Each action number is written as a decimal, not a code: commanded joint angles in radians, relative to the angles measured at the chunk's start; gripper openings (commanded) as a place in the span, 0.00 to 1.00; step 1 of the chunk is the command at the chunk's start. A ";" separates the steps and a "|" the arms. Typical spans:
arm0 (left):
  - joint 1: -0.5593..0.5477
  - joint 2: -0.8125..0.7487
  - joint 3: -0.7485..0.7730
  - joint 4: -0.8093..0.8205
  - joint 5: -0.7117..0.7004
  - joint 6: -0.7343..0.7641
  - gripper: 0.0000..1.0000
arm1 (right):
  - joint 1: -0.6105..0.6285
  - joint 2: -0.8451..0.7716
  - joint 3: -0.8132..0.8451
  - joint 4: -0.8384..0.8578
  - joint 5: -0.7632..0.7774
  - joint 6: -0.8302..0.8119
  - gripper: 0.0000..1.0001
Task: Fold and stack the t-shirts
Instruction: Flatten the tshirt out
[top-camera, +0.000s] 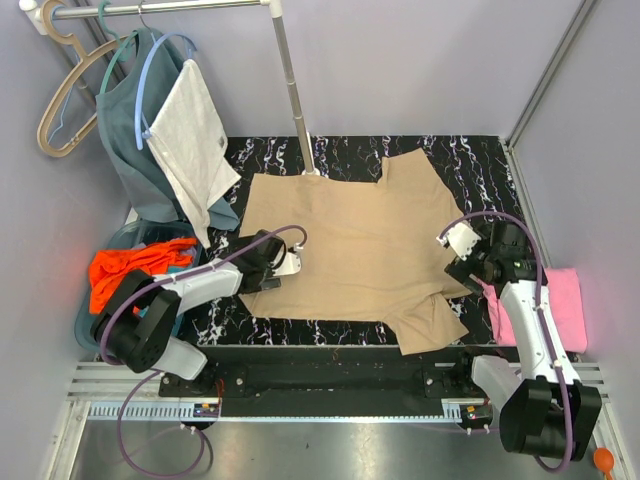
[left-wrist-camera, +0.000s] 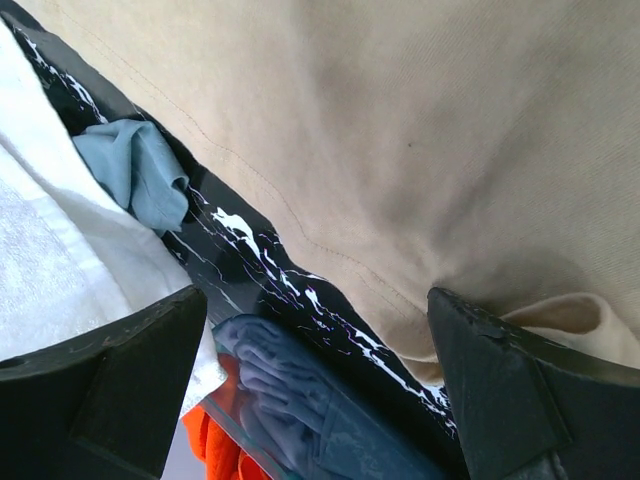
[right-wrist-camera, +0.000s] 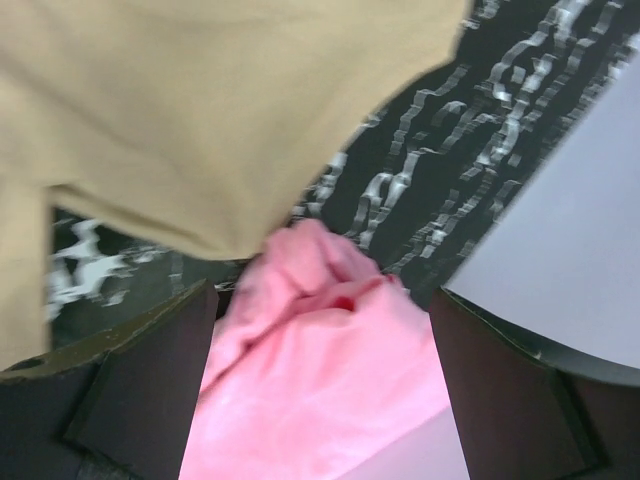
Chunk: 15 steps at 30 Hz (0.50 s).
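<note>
A tan t-shirt (top-camera: 360, 240) lies spread flat on the black marbled mat (top-camera: 470, 160). My left gripper (top-camera: 288, 260) hovers open at the shirt's left hem, with nothing between its fingers. In the left wrist view, that gripper (left-wrist-camera: 315, 340) is over the hem of the tan t-shirt (left-wrist-camera: 400, 120). My right gripper (top-camera: 456, 246) is open at the shirt's right edge. In the right wrist view, the right gripper (right-wrist-camera: 320, 330) frames a folded pink t-shirt (right-wrist-camera: 320, 390) beside the tan t-shirt (right-wrist-camera: 200, 100). The pink t-shirt (top-camera: 560, 305) rests partly off the mat at the right.
At the left, a bin (top-camera: 90, 325) holds an orange t-shirt (top-camera: 130, 270). From a rail (top-camera: 160, 8) at the back left hang a teal t-shirt (top-camera: 125, 110) and a white cloth (top-camera: 190, 140). The rail's pole (top-camera: 295, 100) stands at the mat's back edge.
</note>
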 joint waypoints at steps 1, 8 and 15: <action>-0.004 0.001 0.065 0.008 0.027 -0.028 0.99 | 0.012 -0.047 0.026 -0.182 -0.200 0.042 0.96; -0.004 0.071 0.114 0.013 0.048 -0.067 0.99 | 0.049 -0.071 -0.004 -0.255 -0.285 0.047 0.96; -0.004 0.108 0.142 0.016 0.036 -0.071 0.99 | 0.150 -0.068 -0.058 -0.219 -0.284 0.094 0.96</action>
